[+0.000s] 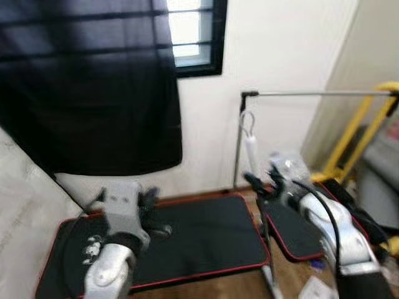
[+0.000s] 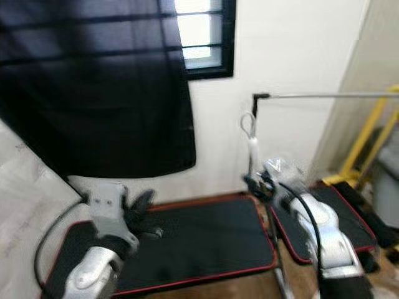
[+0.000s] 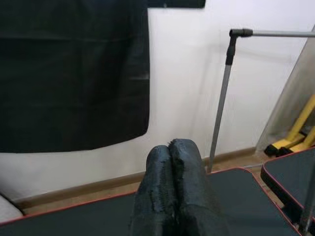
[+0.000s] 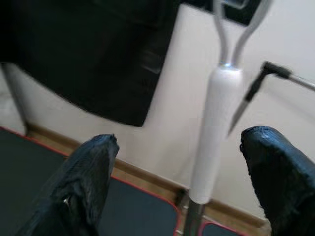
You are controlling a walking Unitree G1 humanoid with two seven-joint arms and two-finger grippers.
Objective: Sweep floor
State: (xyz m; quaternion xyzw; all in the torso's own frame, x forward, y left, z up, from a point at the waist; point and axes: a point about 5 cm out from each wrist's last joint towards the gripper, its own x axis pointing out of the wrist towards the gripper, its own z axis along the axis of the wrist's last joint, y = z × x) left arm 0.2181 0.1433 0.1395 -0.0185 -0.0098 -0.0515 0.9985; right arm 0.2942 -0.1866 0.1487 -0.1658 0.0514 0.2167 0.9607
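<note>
The broom (image 1: 250, 149) stands upright in front of me, against the white wall. I see its white grip (image 4: 213, 132) with a grey wire hanging loop (image 4: 237, 29) on top, and a grey metal shaft below the grip. In my right wrist view the grip sits between my spread fingers, touching neither. Its lower end drops between the two black mats, just beside the bigger one; the head is hidden from me.

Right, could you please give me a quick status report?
Right claw open around white broom handle. Left claw shut, empty, above black red-edged mat.
</note>
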